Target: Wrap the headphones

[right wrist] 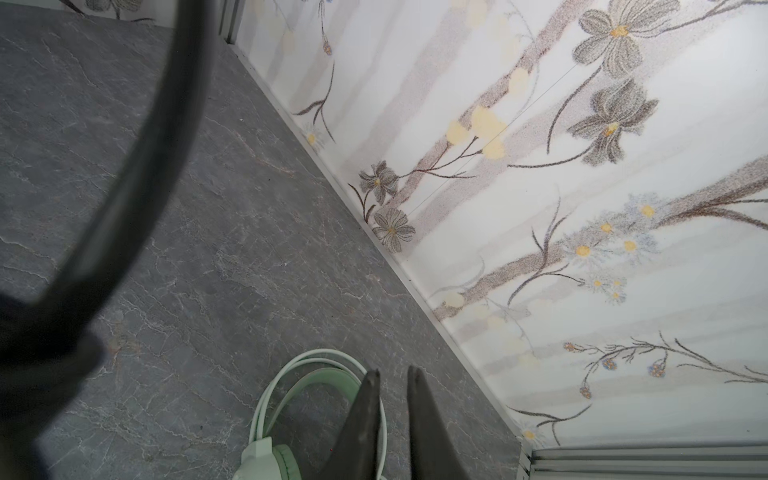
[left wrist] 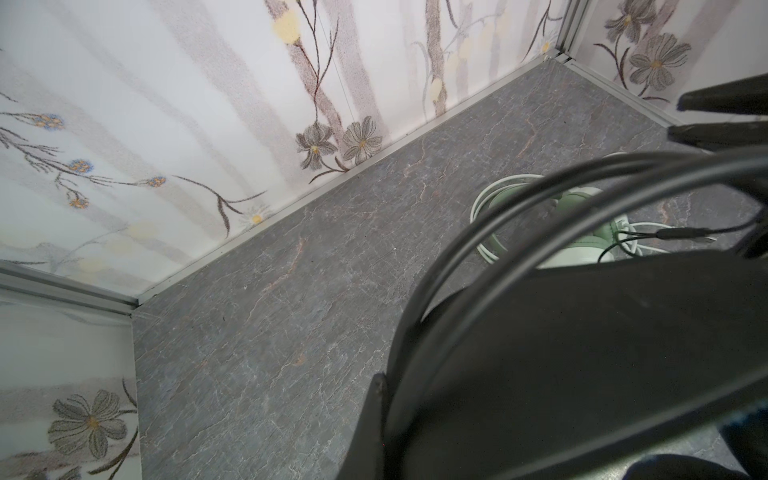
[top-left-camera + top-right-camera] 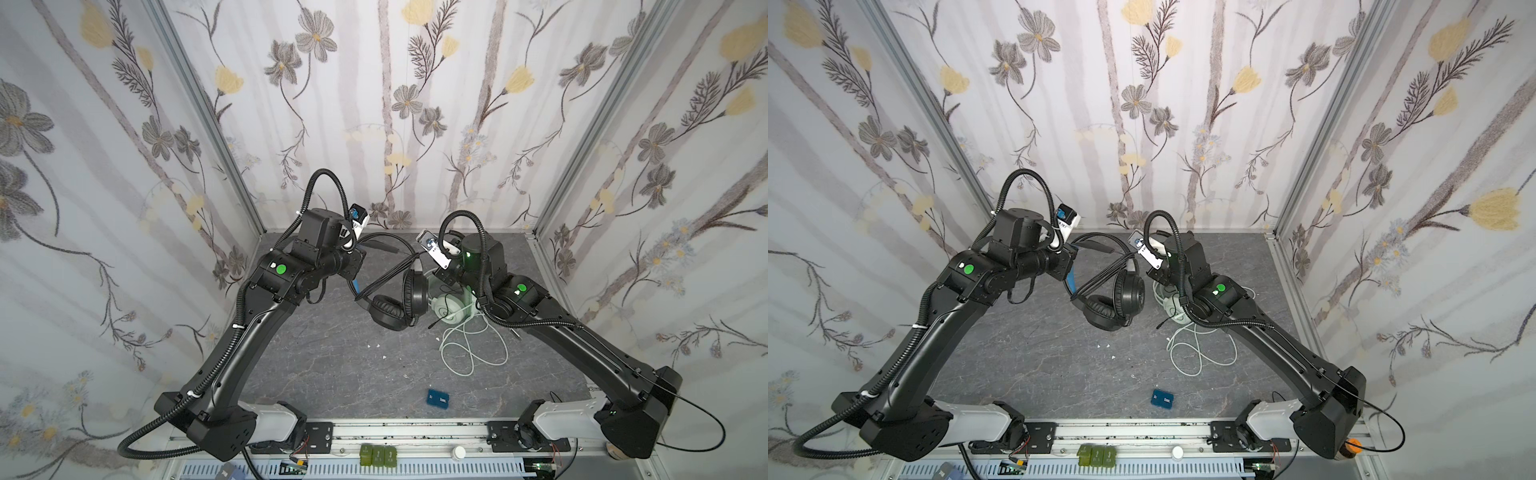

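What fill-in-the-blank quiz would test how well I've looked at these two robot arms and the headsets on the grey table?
1. The left gripper holds the black over-ear headset by its ___.
2. The pale cable lying in loose loops on the grey stone-patterned table belongs to the ___ headset.
3. The small rectangular box near the table's front edge is ___.
4. The right gripper has narrowly parted jaws that hold ___.

Missing words: headband; mint-green; blue; nothing.

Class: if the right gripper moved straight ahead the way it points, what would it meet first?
Probably the flowered back wall; depth is unclear. Otherwise, the grey tabletop.
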Available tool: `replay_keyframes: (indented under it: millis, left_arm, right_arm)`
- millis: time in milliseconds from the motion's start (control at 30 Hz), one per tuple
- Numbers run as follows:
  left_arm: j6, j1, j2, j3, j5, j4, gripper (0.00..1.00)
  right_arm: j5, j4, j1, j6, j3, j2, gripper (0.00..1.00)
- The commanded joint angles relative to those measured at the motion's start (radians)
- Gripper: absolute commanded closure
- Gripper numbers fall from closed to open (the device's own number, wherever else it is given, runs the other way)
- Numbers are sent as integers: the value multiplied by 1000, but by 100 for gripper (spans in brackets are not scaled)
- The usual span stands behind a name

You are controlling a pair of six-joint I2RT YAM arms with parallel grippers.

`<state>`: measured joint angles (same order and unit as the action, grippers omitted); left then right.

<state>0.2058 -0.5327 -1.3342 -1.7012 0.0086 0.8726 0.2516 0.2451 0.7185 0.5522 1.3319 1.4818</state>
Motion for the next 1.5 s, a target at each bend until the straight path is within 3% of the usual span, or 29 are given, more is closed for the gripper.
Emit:
replay_keyframes:
  millis: [0,533,933,1267,1467]
  left_arm:
    - [-21,2,14,-27,68,-32,100]
    - [-154,12,9,-166,239,-72,100]
    - [-245,17,-10,-270,265,-141,100]
    - [-284,25,-8,-249,249,-160,100]
    - [-342,53,-5,-249,261,-201,100]
  right_arm:
    - [-127,-95,-35,-75,-30,-6,84]
    - [-364,-307,-187,-405,-120,52,88]
    - [-477,-378,-206,-444,-167,93,88]
    - [-539,-439,-208,-487,-228,21,70]
    - [-542,-476,-215,-522,-293,-18,73]
